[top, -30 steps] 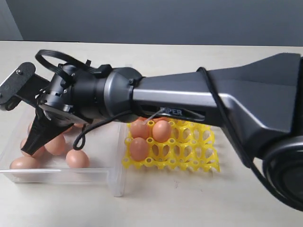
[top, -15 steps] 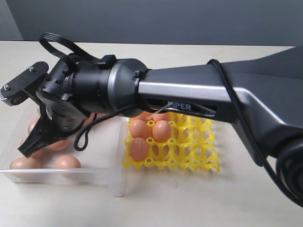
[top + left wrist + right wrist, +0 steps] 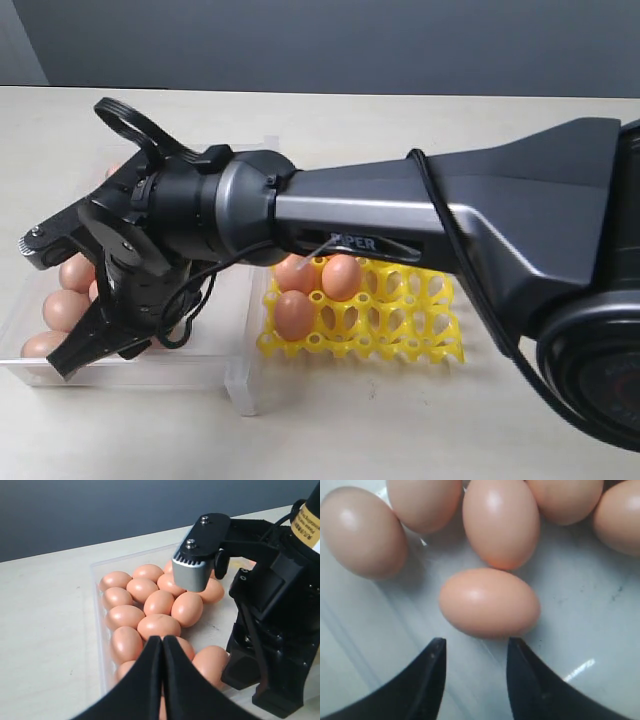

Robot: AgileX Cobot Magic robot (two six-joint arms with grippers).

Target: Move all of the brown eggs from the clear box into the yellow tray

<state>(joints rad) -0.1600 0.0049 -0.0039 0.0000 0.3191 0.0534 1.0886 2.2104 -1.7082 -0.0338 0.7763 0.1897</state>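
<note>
Several brown eggs (image 3: 159, 601) lie packed in the clear box (image 3: 97, 611) at the left of the exterior view. My right gripper (image 3: 476, 645) reaches across into the box (image 3: 150, 372) and hovers open just above its floor. One egg (image 3: 489, 602) lies crosswise just beyond its fingertips, untouched, with more eggs (image 3: 501, 521) behind it. In the exterior view the right gripper (image 3: 95, 340) points down near the box's front wall, beside eggs (image 3: 68, 308). The yellow tray (image 3: 400, 330) holds three visible eggs (image 3: 342, 276) at its left end. My left gripper (image 3: 162, 640) is shut and empty off to the side of the box.
The right arm's black wrist and silver camera mount (image 3: 195, 565) stand close in front of the left gripper. The long dark right arm (image 3: 420, 215) spans the tray's back rows and hides them. The pale table (image 3: 400, 420) stretches all around the box and tray.
The right gripper has swung down toward the front of the clear box and its jaws have opened. The tray and its eggs have not moved.
</note>
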